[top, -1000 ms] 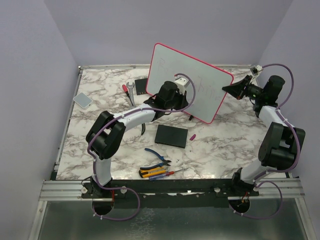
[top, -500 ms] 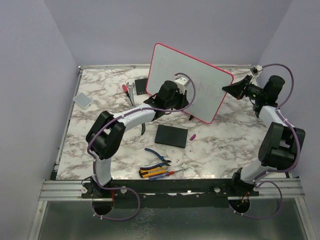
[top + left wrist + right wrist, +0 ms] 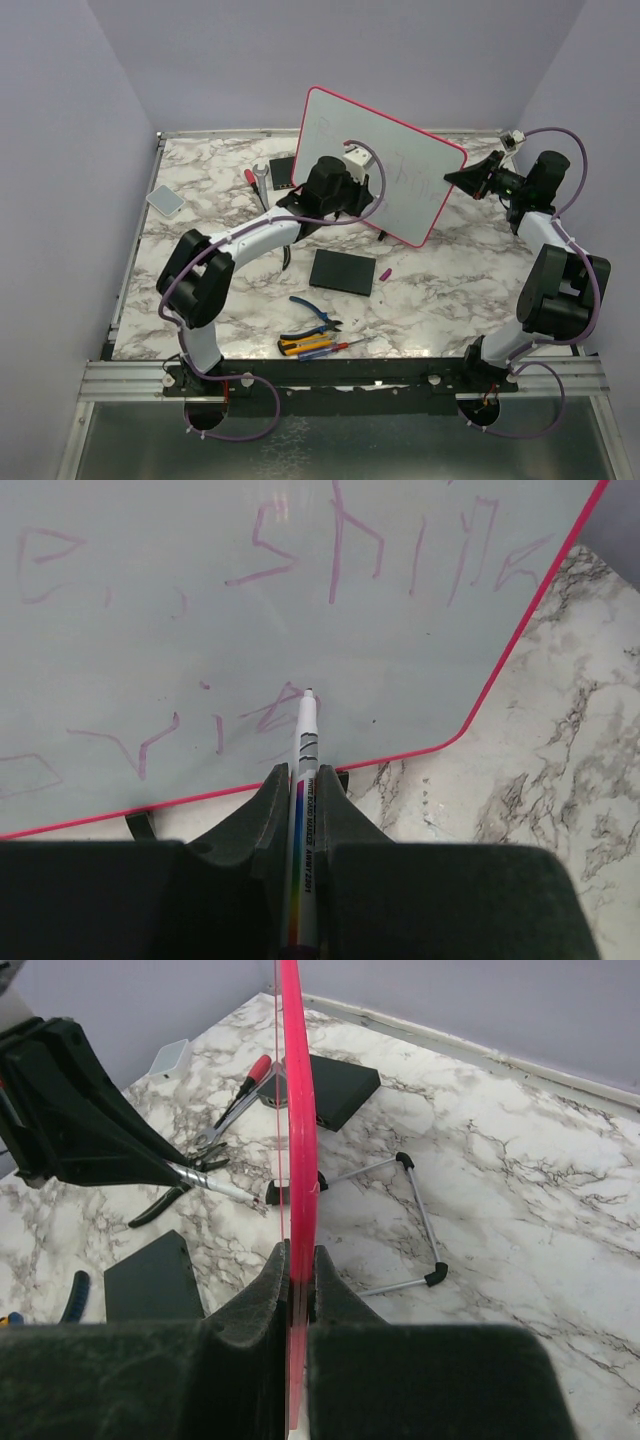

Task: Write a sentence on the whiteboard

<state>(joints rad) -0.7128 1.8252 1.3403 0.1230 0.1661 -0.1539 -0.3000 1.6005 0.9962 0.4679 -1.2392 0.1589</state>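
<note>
I find the whiteboard (image 3: 420, 165) standing tilted at the rear of the table (image 3: 200, 250). Right gripper (image 3: 298, 1260): jaws clamped on its pink edge. Left gripper (image 3: 303, 780): jaws clamped on a marker (image 3: 306, 730), tip just in front of the lower line of the sentence (image 3: 340, 560).

1. You have a marble-patterned table (image 3: 450, 290); the whiteboard (image 3: 420, 180) stands tilted on it, on a wire stand (image 3: 420, 1217).
2. In front of the board lie a black slab (image 3: 342, 271) and a pink cap (image 3: 385, 272).
3. Toward the near edge lie blue pliers (image 3: 318, 314) and screwdrivers (image 3: 315, 346).
4. Far left you'll find a grey pad (image 3: 165, 199) and a wrench (image 3: 262, 180).
</note>
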